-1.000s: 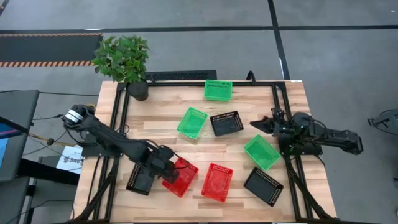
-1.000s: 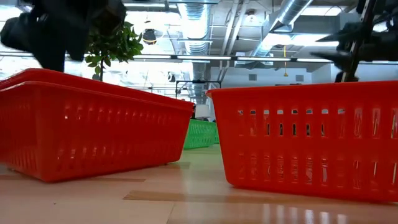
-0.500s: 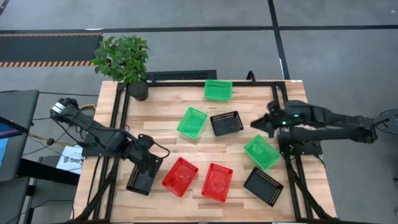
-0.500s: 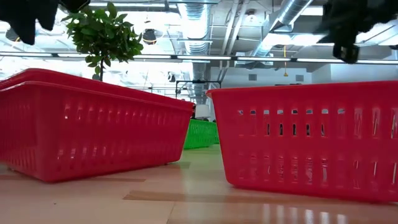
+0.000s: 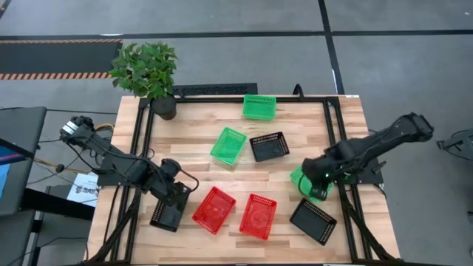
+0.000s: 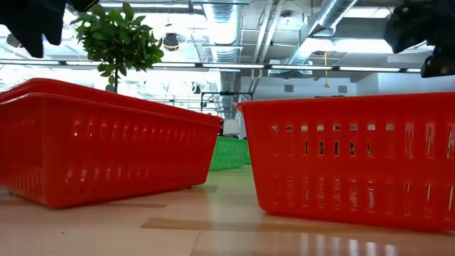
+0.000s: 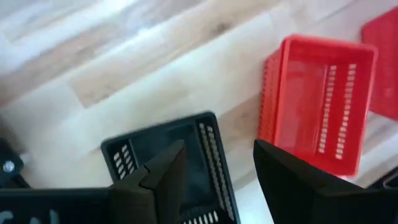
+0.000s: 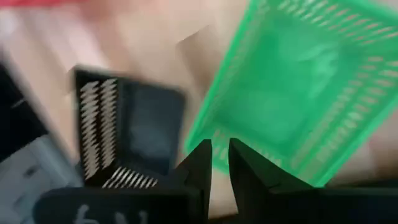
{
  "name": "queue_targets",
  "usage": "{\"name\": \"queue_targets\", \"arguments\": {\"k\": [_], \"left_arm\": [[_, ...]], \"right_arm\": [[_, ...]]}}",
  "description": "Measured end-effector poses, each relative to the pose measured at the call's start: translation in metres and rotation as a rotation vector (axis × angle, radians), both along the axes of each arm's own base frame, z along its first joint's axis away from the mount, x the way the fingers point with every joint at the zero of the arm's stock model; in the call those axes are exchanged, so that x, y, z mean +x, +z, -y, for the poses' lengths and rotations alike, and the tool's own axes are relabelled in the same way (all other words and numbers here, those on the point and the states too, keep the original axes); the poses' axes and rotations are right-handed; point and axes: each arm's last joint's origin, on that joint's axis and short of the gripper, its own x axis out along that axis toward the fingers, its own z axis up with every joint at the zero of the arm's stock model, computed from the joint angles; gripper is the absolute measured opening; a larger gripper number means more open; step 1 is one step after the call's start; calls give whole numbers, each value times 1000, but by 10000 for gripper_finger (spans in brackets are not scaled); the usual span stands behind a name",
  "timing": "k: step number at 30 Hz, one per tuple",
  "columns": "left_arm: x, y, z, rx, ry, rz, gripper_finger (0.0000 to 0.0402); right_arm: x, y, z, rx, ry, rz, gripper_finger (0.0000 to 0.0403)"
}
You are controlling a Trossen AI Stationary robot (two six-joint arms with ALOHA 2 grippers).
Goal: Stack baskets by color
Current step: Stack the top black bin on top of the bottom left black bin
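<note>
Two red baskets [image 5: 214, 209] [image 5: 258, 216] lie side by side near the front edge. A black basket [image 5: 166, 214] lies on the table left of them. My left gripper [image 5: 175, 193] [image 7: 217, 155] hovers open well above that basket and touches nothing. Other black baskets [image 5: 269, 146] [image 5: 312, 220] lie mid-table and front right. Green baskets [image 5: 259, 106] [image 5: 228, 145] lie toward the back. My right gripper [image 5: 314, 174] [image 8: 220, 149] points down, nearly shut, over the right green basket [image 8: 298, 81].
A potted plant [image 5: 148, 74] stands at the far left corner. A dark frame rail [image 5: 144, 140] runs along the table's left, far and right sides. Bare wood [image 5: 192, 148] lies between the left rail and the middle baskets.
My left gripper has drawn away from the left red basket toward the table's left edge and risen a little; it now hangs over the black basket. My right arm has swung toward the front edge, tipped its gripper downward and come over the right green basket.
</note>
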Motion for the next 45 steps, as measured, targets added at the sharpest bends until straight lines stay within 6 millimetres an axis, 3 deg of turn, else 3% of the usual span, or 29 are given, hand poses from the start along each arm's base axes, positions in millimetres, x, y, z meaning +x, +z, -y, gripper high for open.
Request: {"name": "queue_targets", "arguments": {"k": [4,10,18,25,30,38,45], "left_arm": [[3,1,-4,79,49,58,175],[26,5,-29,182,78,183,175],[59,16,-82,312,61,323,175],[85,18,-119,332,14,422,175],[97,9,-126,286,-33,428,175],[98,7,-125,286,-82,415,175],[98,9,-125,286,-80,426,175]], "right_arm": [[6,-6,-2,-170,-126,34,71],[11,-9,11,-208,-280,-4,80],[-5,-9,28,-266,-446,-174,163],[-4,-9,35,-314,-505,-165,211],[-9,-17,43,-348,-543,-188,208],[-16,-38,48,-343,-551,-252,196],[-6,-41,50,-303,-567,-161,194]]}}
